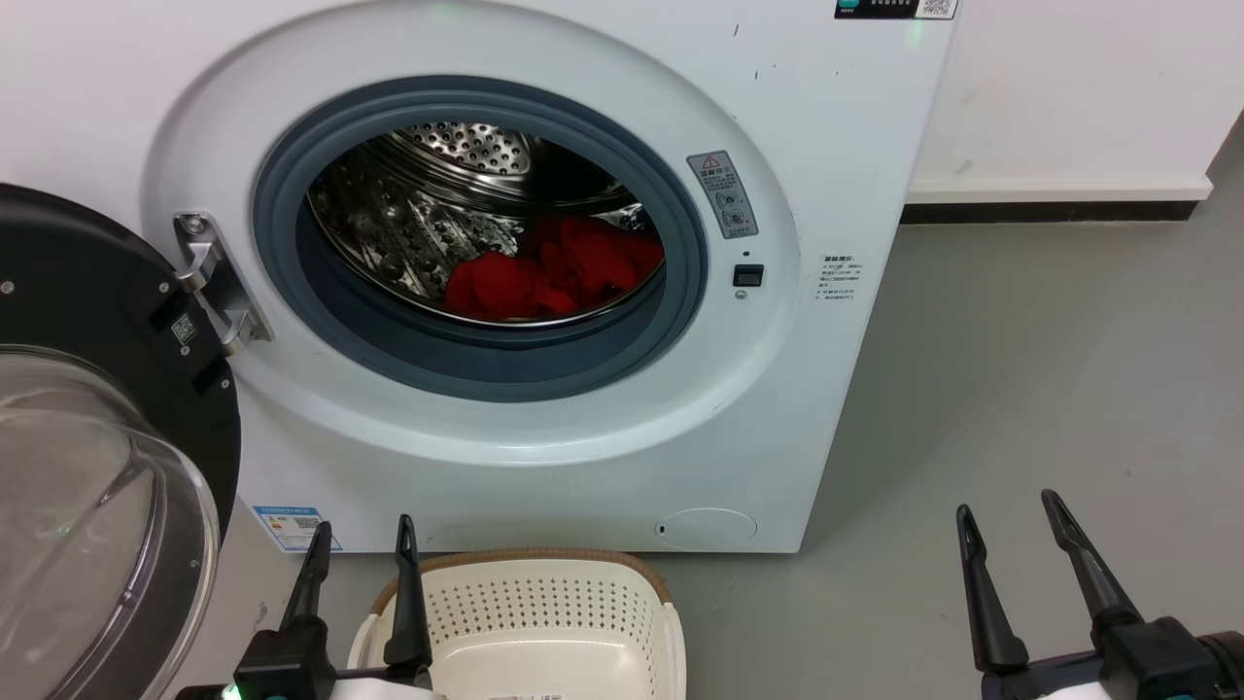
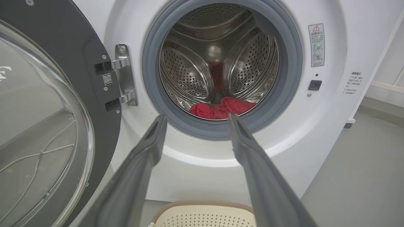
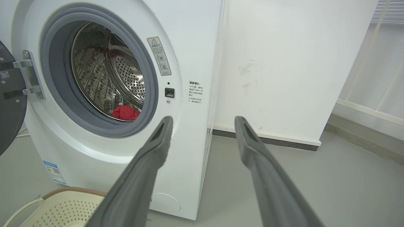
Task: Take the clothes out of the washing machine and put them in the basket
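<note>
The white washing machine (image 1: 797, 146) stands before me with its door (image 1: 87, 321) swung wide to the left. Red clothes (image 1: 554, 272) lie in a heap at the bottom of the steel drum; the same clothes (image 2: 221, 108) show past my left fingers, and a small part of the clothes (image 3: 125, 113) in the right wrist view. The cream basket (image 1: 544, 608) sits on the floor just below the washer. My left gripper (image 1: 362, 530) is open and empty at the basket's left edge. Over bare floor to the right, my right gripper (image 1: 1011, 506) is open and empty too.
The glass door (image 2: 47, 126) juts out on the left, close to my left arm. Grey floor (image 1: 1020, 389) stretches to the right of the washer. A white wall (image 3: 284, 63) with a dark skirting stands behind it.
</note>
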You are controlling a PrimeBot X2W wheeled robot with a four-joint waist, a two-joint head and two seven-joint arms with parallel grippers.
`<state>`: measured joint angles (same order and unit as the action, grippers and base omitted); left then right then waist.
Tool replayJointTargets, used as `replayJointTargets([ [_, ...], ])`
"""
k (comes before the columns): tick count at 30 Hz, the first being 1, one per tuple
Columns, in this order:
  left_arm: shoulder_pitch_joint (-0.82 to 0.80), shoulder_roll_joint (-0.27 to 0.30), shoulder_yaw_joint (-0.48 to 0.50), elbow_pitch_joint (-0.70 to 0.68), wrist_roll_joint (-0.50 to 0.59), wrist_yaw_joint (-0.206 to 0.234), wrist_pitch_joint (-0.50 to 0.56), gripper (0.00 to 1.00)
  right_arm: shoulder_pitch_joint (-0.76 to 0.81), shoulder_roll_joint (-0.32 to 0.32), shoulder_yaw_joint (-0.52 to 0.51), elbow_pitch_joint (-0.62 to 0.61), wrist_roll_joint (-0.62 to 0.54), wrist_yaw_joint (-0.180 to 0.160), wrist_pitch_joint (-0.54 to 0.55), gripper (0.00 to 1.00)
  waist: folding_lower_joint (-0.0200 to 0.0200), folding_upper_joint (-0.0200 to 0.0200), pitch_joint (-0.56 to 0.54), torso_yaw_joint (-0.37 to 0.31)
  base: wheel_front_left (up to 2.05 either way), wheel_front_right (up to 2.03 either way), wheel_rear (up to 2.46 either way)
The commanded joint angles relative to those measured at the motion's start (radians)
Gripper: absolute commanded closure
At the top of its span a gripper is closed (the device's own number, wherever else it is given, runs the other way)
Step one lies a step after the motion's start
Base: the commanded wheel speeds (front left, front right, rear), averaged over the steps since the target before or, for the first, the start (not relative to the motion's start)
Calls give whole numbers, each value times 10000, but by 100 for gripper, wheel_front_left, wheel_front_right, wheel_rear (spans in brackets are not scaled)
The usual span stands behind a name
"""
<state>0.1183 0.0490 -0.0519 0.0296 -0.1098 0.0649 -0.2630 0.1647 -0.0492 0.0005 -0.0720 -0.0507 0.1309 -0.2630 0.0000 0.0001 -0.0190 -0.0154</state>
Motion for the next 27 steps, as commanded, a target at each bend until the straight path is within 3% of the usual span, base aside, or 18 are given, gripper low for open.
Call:
replayJointTargets([
  [1,90,23,26,27,-1,6,-28,0,73,-19,23,3,65,-3,-28,0,0,-1,-3,-1,0,0,0],
  [27,-23,23,110,311,-105,-23,-28,0,66,-19,20,69,279,-3,-28,0,0,-1,-30,-42,0,0,0],
])
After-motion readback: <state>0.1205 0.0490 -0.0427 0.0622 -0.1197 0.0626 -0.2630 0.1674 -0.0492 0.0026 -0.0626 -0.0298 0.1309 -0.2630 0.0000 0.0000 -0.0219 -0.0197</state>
